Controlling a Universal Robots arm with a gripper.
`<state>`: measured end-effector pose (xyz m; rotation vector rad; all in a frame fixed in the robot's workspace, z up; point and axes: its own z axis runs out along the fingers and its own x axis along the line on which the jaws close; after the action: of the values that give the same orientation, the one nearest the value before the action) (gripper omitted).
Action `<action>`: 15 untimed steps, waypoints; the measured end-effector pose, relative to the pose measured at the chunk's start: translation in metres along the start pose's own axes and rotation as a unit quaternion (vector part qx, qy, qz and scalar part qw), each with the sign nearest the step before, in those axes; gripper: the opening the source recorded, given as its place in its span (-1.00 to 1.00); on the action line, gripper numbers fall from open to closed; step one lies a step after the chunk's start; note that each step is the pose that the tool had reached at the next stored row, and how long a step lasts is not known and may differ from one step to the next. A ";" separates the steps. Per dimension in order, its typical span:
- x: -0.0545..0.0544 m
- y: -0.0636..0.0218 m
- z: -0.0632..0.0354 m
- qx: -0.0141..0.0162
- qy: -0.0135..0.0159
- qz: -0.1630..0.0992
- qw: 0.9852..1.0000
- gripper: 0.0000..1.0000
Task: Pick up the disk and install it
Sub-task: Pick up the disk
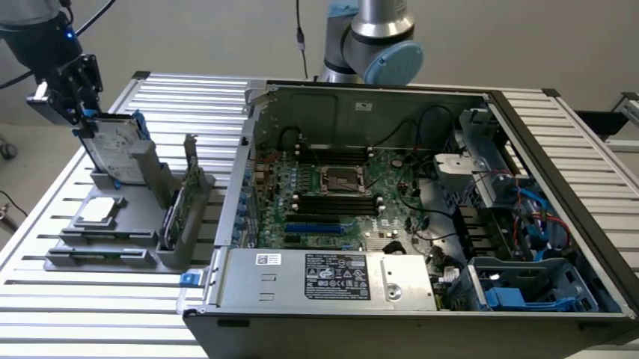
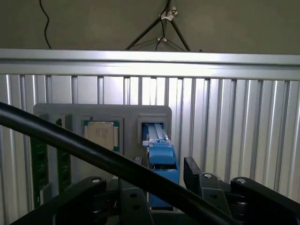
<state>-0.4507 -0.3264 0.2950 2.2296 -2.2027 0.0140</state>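
Observation:
The disk (image 1: 118,143) stands on edge in the grey holder (image 1: 110,250) at the exterior view's left: silver-grey metal with blue rails. My gripper (image 1: 88,120) hangs right at its top edge. In the wrist view the disk's blue rail (image 2: 161,154) sits between my two black fingers (image 2: 192,169), and a small gap shows beside the rail. The gripper (image 2: 164,168) is open around the disk's upper end. A black cable (image 2: 70,145) crosses in front and hides one finger.
The holder also carries a small square silver chip (image 1: 100,211) and a thin green circuit card (image 1: 172,217). An open computer case (image 1: 399,194) fills the exterior view's middle and right, with a blue drive bay (image 1: 519,288) at its front corner. All rests on a slatted metal table (image 1: 60,179).

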 end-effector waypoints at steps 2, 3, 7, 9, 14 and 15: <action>0.000 0.0000 0.0007 0.000 0.000 0.001 1.000 -0.04; 0.000 0.0000 0.0010 0.000 0.000 0.001 1.000 -0.04; -0.001 0.0000 0.0023 0.000 0.000 0.002 1.000 -0.04; -0.001 0.0000 0.0028 0.000 0.000 0.003 1.000 -0.04; -0.002 0.0001 0.0037 0.000 0.000 0.004 1.000 -0.04; -0.002 0.0001 0.0038 0.000 0.000 0.004 1.000 -0.04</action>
<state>-0.4508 -0.3242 0.2912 2.2198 -2.2123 0.0138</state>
